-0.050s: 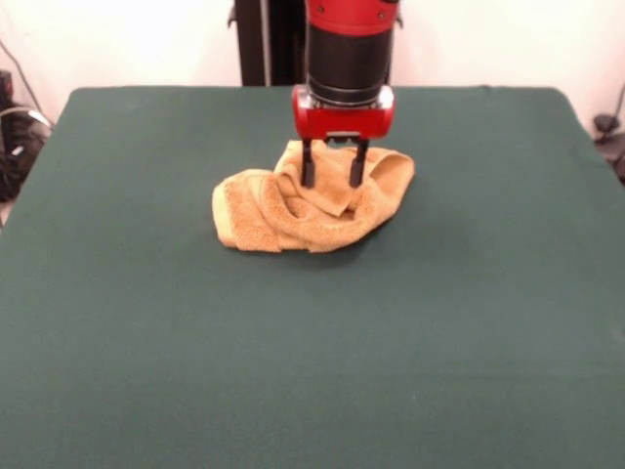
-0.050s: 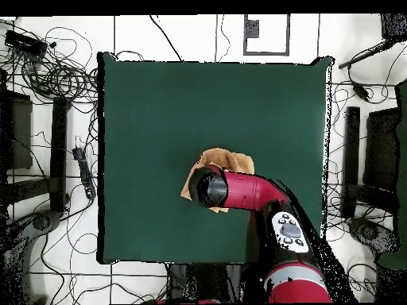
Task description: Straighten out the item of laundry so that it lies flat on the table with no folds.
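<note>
In the front view, the table (image 1: 146, 342) fills most of the frame, a broad rectangle covered in dark green felt-like cloth that looks smooth and bare apart from one object. Behind it stands a pale wall with a dark upright post (image 1: 266, 39) just left of the arm. Cables (image 1: 18, 137) and dark gear crowd the floor at the left edge, and a small dark object sits at the right edge. The towel (image 1: 283, 210), golden-orange terry cloth, lies crumpled in a heap a little beyond the table's middle, with rolled folds on its left side and a flap draped across the top. The red and black arm (image 1: 350, 49) comes straight down over it. The gripper (image 1: 333, 176) has its two dark fingers (image 1: 309, 164) spread apart, their tips sunk into the upper folds of the towel; the jaws are not closed on the cloth.

In the overhead view, the green table (image 2: 159, 103) sits on a white floor marked with dark lines. Tangled black cables (image 2: 56, 75) run along the left side and more trail on the right, beside dark stands. The arm (image 2: 254, 192) reaches in from the bottom and covers much of the towel (image 2: 230, 161), which shows as an orange patch near the table's centre, slightly toward the robot's side. The jaws are hidden here.
</note>
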